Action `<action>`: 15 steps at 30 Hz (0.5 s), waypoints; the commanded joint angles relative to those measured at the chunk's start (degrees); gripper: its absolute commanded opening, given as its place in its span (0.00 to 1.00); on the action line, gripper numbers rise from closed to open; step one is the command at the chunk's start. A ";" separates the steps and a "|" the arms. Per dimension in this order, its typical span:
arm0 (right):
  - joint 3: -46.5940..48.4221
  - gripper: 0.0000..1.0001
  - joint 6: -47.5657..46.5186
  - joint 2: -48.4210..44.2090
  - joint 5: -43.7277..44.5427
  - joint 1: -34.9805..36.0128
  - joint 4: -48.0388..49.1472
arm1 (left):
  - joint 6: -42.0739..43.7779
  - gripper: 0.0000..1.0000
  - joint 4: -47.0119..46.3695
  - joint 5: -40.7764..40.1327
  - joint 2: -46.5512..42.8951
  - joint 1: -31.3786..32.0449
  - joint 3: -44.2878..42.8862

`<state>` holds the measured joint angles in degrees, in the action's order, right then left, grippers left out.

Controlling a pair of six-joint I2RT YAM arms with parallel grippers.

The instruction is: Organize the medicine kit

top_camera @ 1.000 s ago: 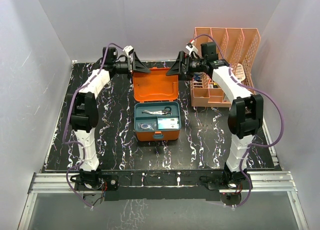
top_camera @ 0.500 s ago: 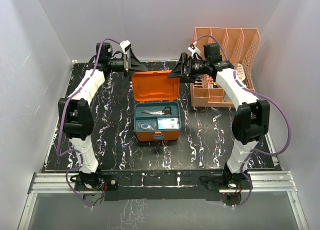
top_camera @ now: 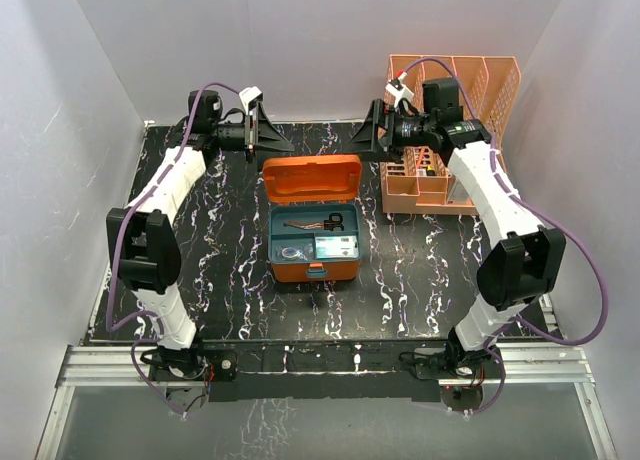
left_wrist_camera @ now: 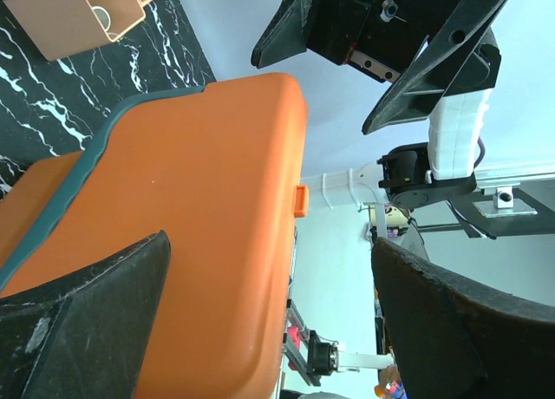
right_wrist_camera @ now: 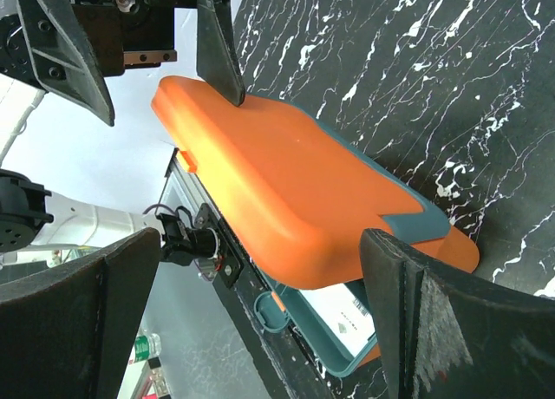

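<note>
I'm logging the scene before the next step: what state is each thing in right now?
medicine kit: open
lid: raised, unlatched
left gripper: jaws wide open, at the lid
right gripper: jaws wide open, at the lid
scissors: lying inside the kit
file organizer: upright, items inside

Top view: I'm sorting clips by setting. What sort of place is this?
Probably a lab robot cell: white walls box in a black marbled tabletop, with a left arm and right arm bolted to a metal rail.

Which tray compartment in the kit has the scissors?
The long back compartment, nearest the lid: scissors lie across it. The two front ones hold other small items.
</note>
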<state>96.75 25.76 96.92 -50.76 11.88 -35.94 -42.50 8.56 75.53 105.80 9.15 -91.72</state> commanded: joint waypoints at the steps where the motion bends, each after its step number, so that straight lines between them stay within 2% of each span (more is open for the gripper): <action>1: 1.48 0.98 -2.46 -3.94 0.50 -0.19 -3.16 | -2.05 0.99 2.59 2.99 -5.87 0.38 1.04; 8: -2.33 0.98 -2.64 -7.62 1.88 -0.19 -4.30 | -1.19 0.99 5.71 3.73 -9.96 2.06 3.83; 15: -7.60 0.98 -3.34 -12.18 4.93 -0.19 -6.29 | 3.88 0.99 13.72 1.91 -15.39 5.04 9.22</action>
<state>90.94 23.94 89.06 -48.27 11.88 -41.36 -40.27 15.18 76.62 95.88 12.75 -85.08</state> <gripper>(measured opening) 0.983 0.986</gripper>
